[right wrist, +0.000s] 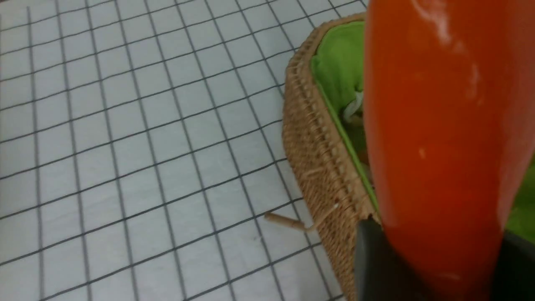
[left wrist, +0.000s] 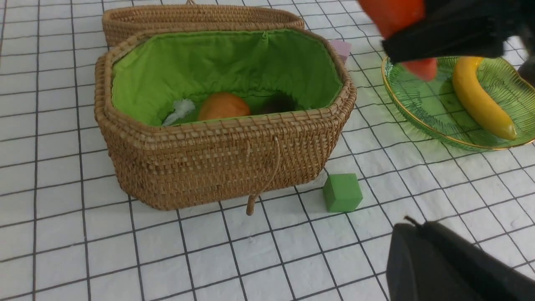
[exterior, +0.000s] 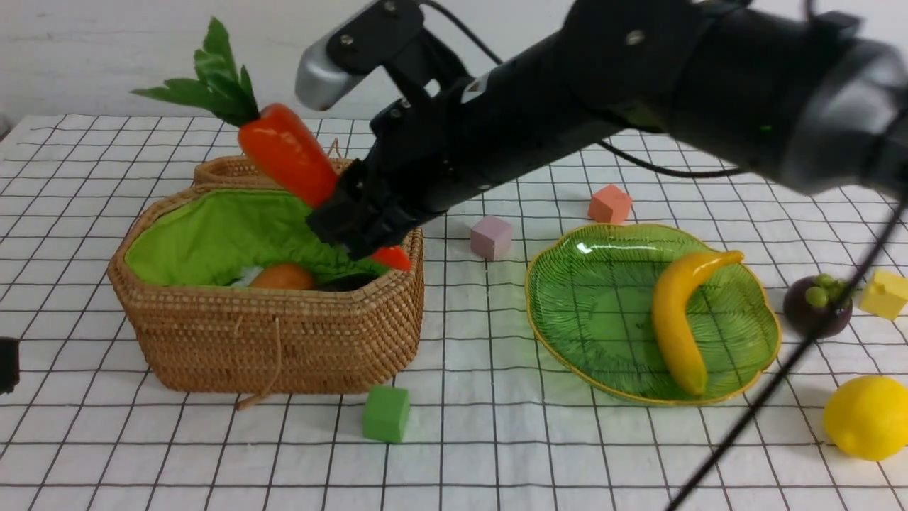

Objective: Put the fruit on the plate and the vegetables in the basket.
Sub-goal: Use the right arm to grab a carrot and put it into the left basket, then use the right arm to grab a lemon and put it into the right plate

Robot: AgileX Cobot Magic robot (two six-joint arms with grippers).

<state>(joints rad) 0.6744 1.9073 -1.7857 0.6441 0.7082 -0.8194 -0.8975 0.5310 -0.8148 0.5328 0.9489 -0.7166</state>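
White cloth ruled with a black grid covers the tabletop [exterior: 496, 454]. Nearest the robot's side, a green foam cube [exterior: 386, 413] sits just in front of the basket's right corner, and the lemon [exterior: 867, 417] lies far to the right on the bare cloth. The left tool [left wrist: 447, 263] is raised at the near left, clenched (only a dark edge of it shows).

Behind the green cube stands the basket [exterior: 269, 341], its green lining exposed and its lid [exterior: 234, 170] lying open behind it. Inside are the potato [exterior: 281, 277], a white tuft [left wrist: 179, 110] and a dark shape [left wrist: 278, 104] that is mostly hidden. To the right, apart from the basket, the plate [exterior: 582, 298] holds the banana [exterior: 677, 319], which curves across its right half. The mangosteen [exterior: 816, 305] rests on the cloth just past the plate's right rim, with a yellow cube [exterior: 883, 292] beside it.

Above the basket's right end, the right tool [exterior: 362, 227] grasps the carrot [exterior: 287, 152] low on its body. The carrot is tilted, leaves [exterior: 213, 85] up and to the left, and its tip pokes out below the fingers over the lining.

Farther back sit a pale purple cube [exterior: 491, 237] and a salmon cube [exterior: 609, 204], then a white wall [exterior: 85, 50].
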